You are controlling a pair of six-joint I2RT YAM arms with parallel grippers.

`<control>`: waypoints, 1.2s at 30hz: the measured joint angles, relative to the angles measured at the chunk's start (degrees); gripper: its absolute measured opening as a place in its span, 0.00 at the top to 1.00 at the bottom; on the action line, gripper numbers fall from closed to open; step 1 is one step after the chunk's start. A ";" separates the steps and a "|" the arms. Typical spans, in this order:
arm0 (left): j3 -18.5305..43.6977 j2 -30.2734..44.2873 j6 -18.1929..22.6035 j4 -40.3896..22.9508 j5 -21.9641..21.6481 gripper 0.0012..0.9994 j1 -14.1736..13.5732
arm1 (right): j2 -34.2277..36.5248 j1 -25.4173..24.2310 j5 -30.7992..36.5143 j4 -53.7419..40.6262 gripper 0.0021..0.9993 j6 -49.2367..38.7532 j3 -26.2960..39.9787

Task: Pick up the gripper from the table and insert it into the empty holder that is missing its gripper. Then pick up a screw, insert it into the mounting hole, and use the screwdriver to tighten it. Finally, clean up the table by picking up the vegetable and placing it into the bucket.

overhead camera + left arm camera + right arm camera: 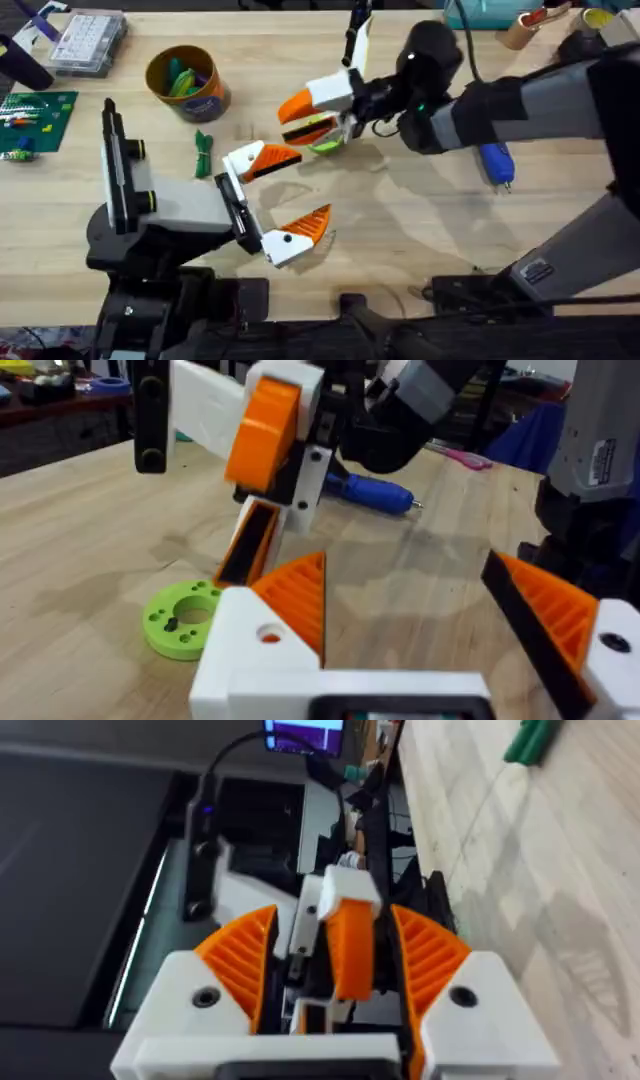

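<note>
Currently right gripper [335, 980] opening, nothing between its pads. Left gripper [275, 200] spread, empty, just beside. Holder light, rigid, slippery plastic; grip flat white sides.

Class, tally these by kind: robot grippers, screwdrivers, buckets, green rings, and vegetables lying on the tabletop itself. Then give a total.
grippers: 2, left gripper and right gripper
screwdriver: 1
bucket: 1
ring: 1
vegetable: 1
Total: 6
</note>
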 joint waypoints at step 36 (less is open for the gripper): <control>0.02 -0.01 -0.01 -2.46 1.22 0.01 0.00 | -3.06 2.54 14.18 9.44 0.43 9.50 -18.35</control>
